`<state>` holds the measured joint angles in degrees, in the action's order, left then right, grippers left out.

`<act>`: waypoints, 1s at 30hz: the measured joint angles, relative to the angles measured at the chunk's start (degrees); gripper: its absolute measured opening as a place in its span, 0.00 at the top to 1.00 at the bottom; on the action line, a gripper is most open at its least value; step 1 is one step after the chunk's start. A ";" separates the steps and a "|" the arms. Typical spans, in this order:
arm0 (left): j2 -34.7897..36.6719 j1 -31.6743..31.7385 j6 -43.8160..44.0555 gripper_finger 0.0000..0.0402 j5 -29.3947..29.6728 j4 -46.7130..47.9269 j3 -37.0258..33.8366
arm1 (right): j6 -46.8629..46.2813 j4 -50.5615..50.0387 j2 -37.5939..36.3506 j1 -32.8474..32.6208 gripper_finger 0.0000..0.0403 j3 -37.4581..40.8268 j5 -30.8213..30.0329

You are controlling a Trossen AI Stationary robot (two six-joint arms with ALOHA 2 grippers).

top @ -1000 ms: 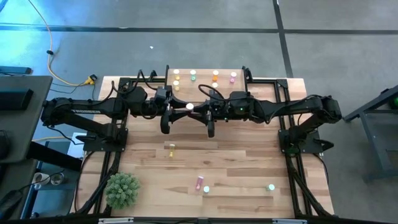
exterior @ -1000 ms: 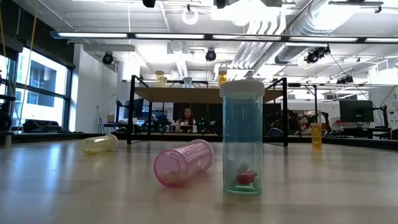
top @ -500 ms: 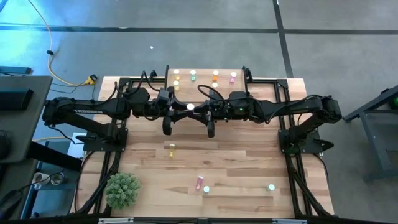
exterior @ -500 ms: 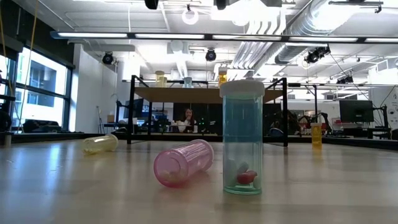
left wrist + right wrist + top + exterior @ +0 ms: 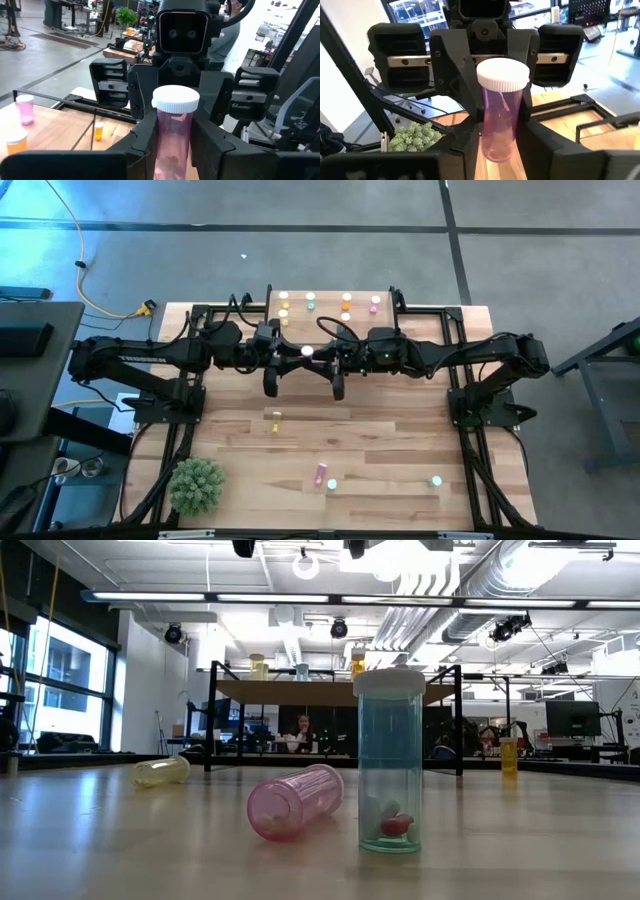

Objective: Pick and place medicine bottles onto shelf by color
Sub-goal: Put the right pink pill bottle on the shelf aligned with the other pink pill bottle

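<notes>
Left hand (image 5: 172,137) and right hand (image 5: 499,136) meet fingertip to fingertip above the middle of the surface (image 5: 380,445). Each seems to be pinching the same pink bottle (image 5: 173,131) from opposite sides, so I judge this a hand-over in mid-air. The bottle stands upright between them, white cap up.

Sorting looks well along but not finished. Just beyond the two hands, the shelf (image 5: 328,292) already carries rows of bottles grouped as yellow, green, orange and pink. On the near side of the hands, well apart from them, four bottles wait: a yellow bottle (image 5: 276,418), a lying pink one (image 5: 321,473), a teal bottle (image 5: 331,483) touching or just beside it, and a green bottle (image 5: 436,480) off toward the right arm's side.

Only the wrist views show the grip. From above, just the white cap shows between the dark hands. Level with the surface, the hands are out of view, but the teal bottle proves upright with pills inside.
</notes>
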<state>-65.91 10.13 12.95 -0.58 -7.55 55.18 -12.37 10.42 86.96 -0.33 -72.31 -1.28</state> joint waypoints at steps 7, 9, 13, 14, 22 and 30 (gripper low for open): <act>-0.11 0.06 -1.62 0.79 1.84 0.60 -0.11 | -4.47 -3.14 -0.03 1.66 0.59 0.00 0.26; -0.11 0.05 -2.48 0.79 3.10 0.47 -0.13 | -5.22 -4.33 -0.31 2.03 0.56 0.00 0.24; -0.09 0.06 -3.78 0.79 4.97 0.42 -0.13 | -5.17 -6.45 -1.33 2.84 0.55 -0.03 0.22; -0.08 0.06 -4.13 0.79 5.33 0.41 -0.13 | -5.17 -7.38 -1.73 3.08 0.55 -0.04 0.22; -0.04 0.75 -6.48 0.79 8.84 0.65 -0.12 | -3.45 -18.84 -5.83 6.31 0.55 -0.04 -0.04; -0.39 3.92 -7.26 0.79 8.98 3.53 -0.13 | 4.96 -19.40 -9.89 10.81 0.55 -0.04 -0.02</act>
<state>-66.31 14.05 5.69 8.40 -4.02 55.05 -7.41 -8.98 77.06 10.48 -72.36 -1.30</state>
